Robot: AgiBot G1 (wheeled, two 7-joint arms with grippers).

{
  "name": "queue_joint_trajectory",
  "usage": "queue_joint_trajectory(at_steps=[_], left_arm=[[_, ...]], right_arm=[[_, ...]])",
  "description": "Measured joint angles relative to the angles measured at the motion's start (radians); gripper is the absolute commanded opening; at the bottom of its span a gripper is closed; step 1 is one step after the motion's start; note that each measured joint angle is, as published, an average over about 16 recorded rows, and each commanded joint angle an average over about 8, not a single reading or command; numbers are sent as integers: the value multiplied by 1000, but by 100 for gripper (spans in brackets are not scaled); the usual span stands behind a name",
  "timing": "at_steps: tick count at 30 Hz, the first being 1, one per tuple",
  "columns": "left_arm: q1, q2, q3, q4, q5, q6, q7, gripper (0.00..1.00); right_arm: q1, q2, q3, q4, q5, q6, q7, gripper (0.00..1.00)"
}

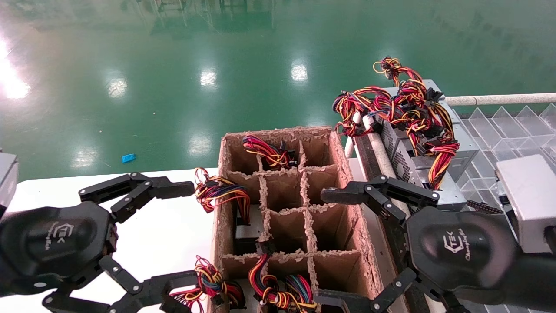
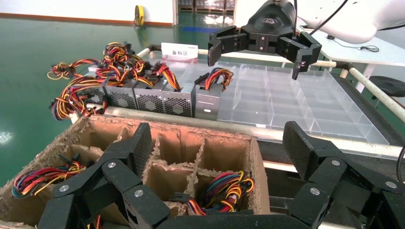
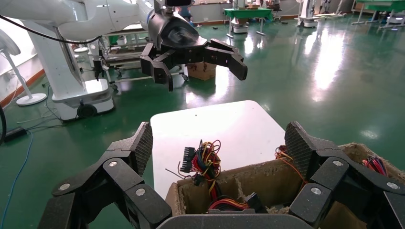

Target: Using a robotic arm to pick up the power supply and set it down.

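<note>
A brown cardboard divider box [image 1: 286,204] stands in the middle, and several of its cells hold a power supply. Only their red-yellow-black wire bundles [image 1: 221,193] [image 2: 224,188] [image 3: 203,162] stick out. More grey power supplies [image 1: 412,152] [image 2: 143,98] stand in a row on the rack to the right of the box, with tangled wires on top. My left gripper [image 1: 180,241] [image 2: 219,152] hangs open at the box's left side, holding nothing. Level with the box's right wall, my right gripper [image 1: 328,248] [image 3: 222,148] is also open and empty. Each wrist view shows the other arm's gripper farther off.
The box sits on a white table [image 1: 165,234] [image 3: 215,129]. A clear plastic divided tray [image 1: 504,134] [image 2: 286,105] lies on the rack on the right, edged by a white rail [image 1: 499,100]. Green floor lies beyond the table.
</note>
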Motion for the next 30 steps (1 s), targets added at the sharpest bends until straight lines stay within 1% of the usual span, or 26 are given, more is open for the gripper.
queue_joint_trajectory(at_steps=[30], left_arm=[[0, 0, 0, 0, 0, 0, 0, 100]], right_arm=[[2, 1, -2, 0, -1, 2, 0, 100]])
